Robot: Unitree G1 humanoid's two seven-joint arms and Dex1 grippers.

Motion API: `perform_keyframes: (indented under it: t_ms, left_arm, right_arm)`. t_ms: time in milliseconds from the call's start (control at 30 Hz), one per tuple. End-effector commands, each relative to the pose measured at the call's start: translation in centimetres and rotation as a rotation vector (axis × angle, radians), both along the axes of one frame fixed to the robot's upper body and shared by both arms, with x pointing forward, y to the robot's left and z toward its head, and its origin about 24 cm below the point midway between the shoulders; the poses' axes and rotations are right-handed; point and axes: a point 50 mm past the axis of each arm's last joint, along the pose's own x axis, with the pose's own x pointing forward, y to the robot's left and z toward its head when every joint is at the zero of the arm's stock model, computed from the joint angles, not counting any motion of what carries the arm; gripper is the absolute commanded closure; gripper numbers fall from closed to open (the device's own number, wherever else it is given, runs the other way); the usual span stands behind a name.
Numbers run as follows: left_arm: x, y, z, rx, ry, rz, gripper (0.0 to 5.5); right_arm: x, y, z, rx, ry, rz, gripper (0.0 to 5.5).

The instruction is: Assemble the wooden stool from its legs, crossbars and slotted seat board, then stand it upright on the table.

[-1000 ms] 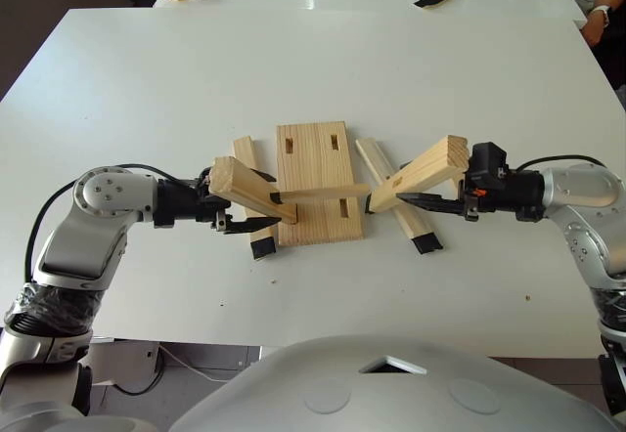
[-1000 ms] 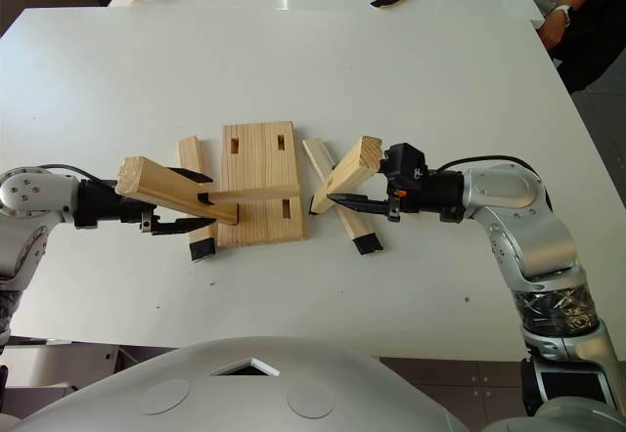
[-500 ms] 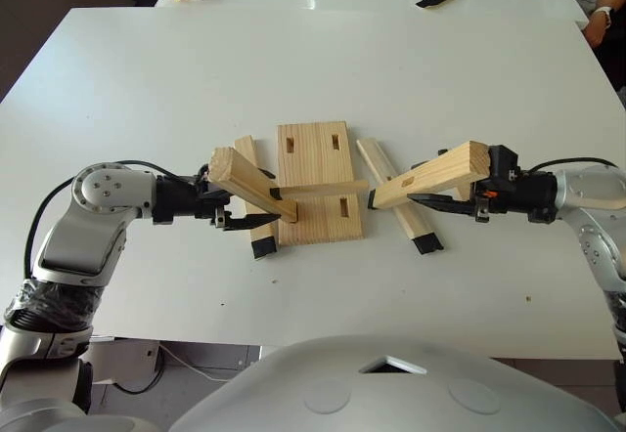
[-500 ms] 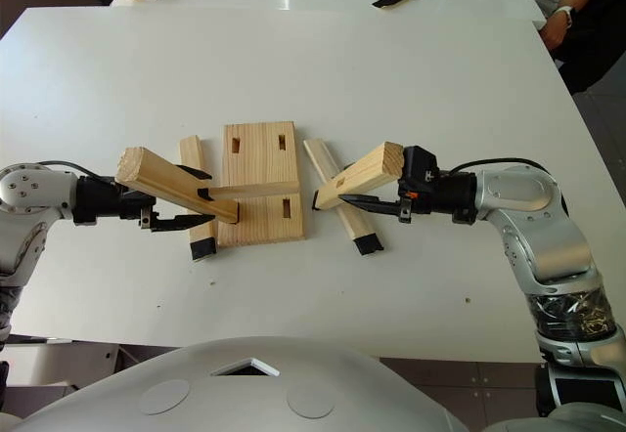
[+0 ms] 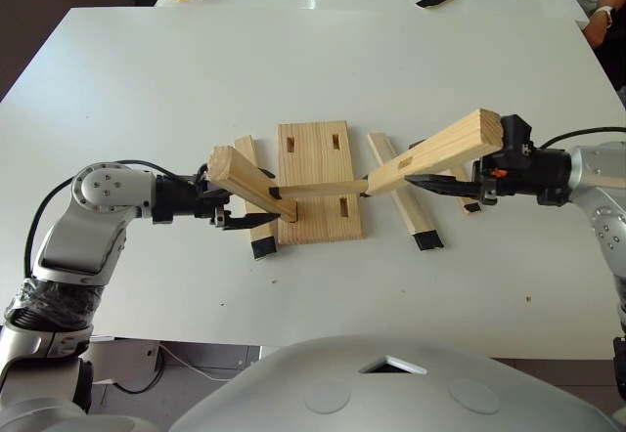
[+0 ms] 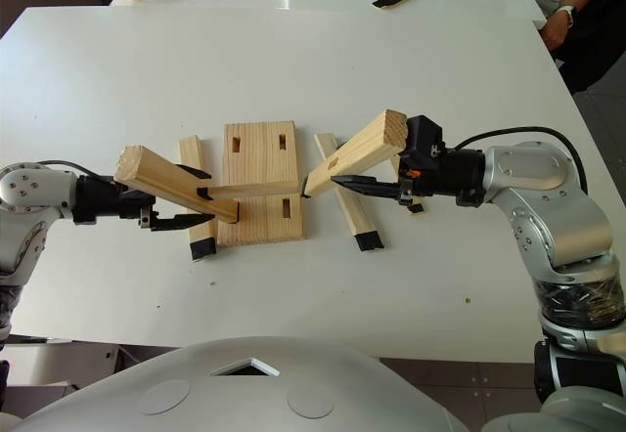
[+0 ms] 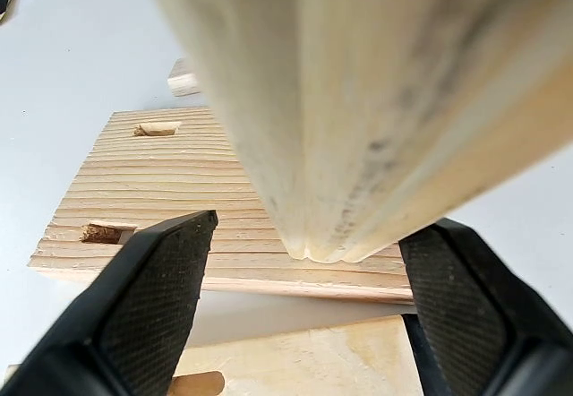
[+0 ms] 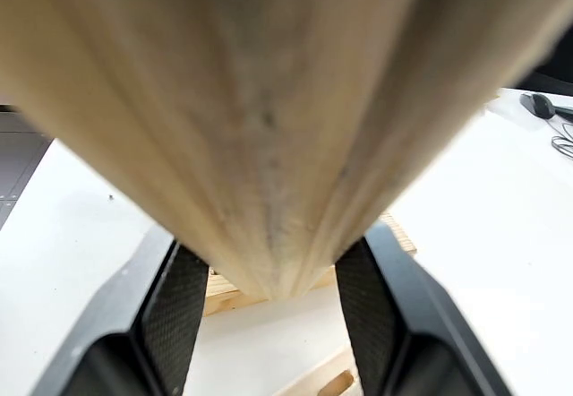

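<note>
Left gripper (image 5: 243,220) open around the first leg (image 5: 245,182), whose crossbar (image 5: 318,191) spans above the slotted seat board (image 5: 315,149) lying flat on the table (image 5: 293,61); right gripper (image 5: 430,180) clamped on the second leg (image 5: 440,149), tilted, its lower end meeting the crossbar's free tip.

Left gripper (image 5: 256,209) at 9 o'clock stands open around leg (image 5: 235,170); right gripper (image 5: 423,174) at 3 clamps other leg (image 5: 450,144); both point inward.
</note>
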Motion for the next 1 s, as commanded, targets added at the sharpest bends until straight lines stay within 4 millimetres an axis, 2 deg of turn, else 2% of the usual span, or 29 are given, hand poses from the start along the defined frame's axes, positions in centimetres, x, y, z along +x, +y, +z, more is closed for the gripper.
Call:
perform_keyframes:
  t_ms: [33, 333, 1000]
  left_arm:
    - [0.3, 0.2, 0.3, 0.009, 0.0, -0.009, 1.87]
    - [-0.8, 2.0, 0.1, 0.068, 0.071, -0.064, 1.87]
    - [-0.4, 1.4, 0.0, 0.048, 0.054, -0.044, 1.87]
  right_arm:
    - [-0.2, 0.8, 0.2, 0.019, -0.011, 0.03, 3.46]
    - [-0.5, 1.5, -0.4, 0.035, -0.003, 0.039, 3.46]
    - [-1.1, 2.1, -1.9, -0.011, 0.025, 0.092, 3.46]
